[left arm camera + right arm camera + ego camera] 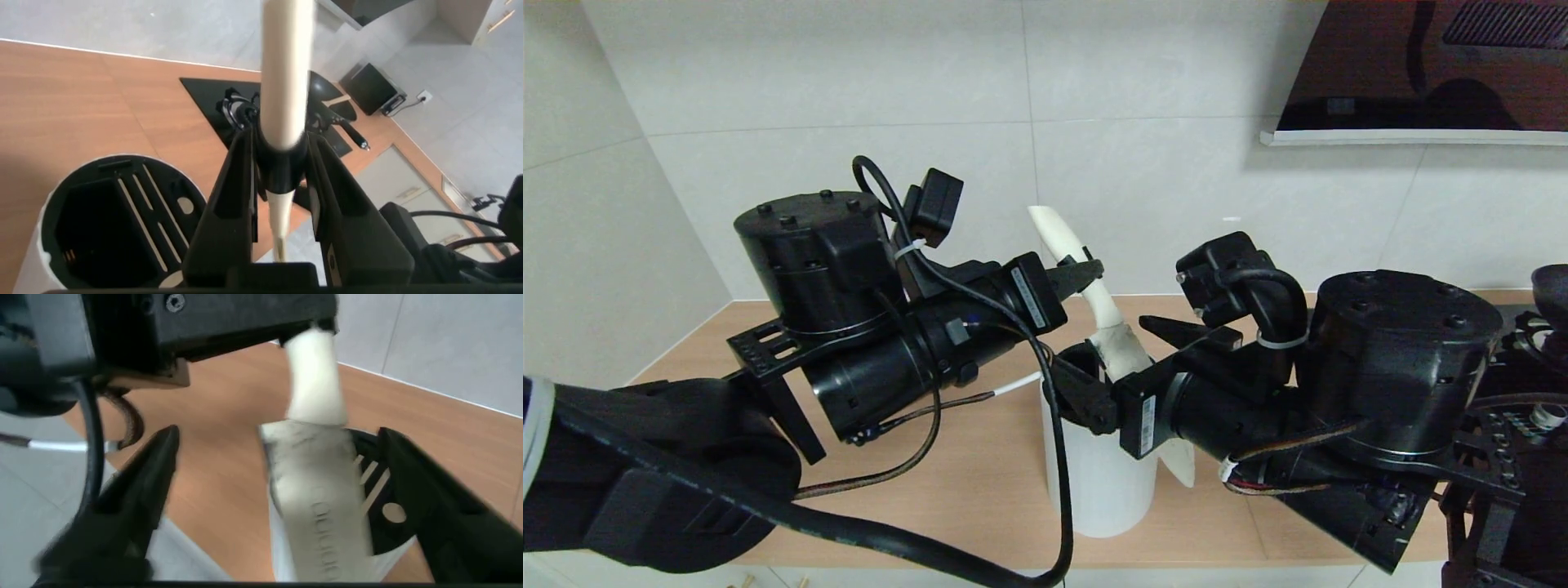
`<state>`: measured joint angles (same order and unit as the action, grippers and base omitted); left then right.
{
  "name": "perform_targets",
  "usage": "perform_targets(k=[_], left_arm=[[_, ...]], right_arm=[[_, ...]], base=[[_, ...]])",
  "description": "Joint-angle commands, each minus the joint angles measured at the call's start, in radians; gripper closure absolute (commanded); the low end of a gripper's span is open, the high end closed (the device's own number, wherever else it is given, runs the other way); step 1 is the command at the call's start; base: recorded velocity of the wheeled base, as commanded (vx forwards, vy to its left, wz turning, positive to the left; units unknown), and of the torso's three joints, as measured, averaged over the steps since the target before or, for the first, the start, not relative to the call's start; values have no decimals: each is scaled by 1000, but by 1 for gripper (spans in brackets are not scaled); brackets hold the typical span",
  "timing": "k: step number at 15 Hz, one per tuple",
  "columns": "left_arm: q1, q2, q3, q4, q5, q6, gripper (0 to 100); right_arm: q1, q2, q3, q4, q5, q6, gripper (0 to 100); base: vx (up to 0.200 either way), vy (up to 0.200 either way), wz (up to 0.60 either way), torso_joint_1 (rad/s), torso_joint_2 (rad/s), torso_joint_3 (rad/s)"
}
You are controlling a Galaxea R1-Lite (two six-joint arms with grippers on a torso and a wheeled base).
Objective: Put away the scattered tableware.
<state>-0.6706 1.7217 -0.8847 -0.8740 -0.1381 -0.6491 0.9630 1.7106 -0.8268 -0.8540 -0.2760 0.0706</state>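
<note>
Bright, even light, soft faint shadows

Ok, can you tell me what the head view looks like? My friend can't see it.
The robot's left hand grips the handle of a white knife, holding it handle-up by the top of a tall white holder on a wooden counter. The right hand is open around the knife's wide end.
</note>
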Motion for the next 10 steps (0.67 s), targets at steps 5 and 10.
perform_targets(k=[5, 10], left_arm=[[0, -47, -56, 24, 89, 31, 100], [0, -117, -284, 293, 247, 167, 100]], right_arm=[[-73, -89, 12, -19, 8, -2, 0], [-288, -197, 9, 47, 77, -3, 0]], base=[[0, 0, 0, 0, 0, 0], [0, 0, 0, 0, 0, 0]])
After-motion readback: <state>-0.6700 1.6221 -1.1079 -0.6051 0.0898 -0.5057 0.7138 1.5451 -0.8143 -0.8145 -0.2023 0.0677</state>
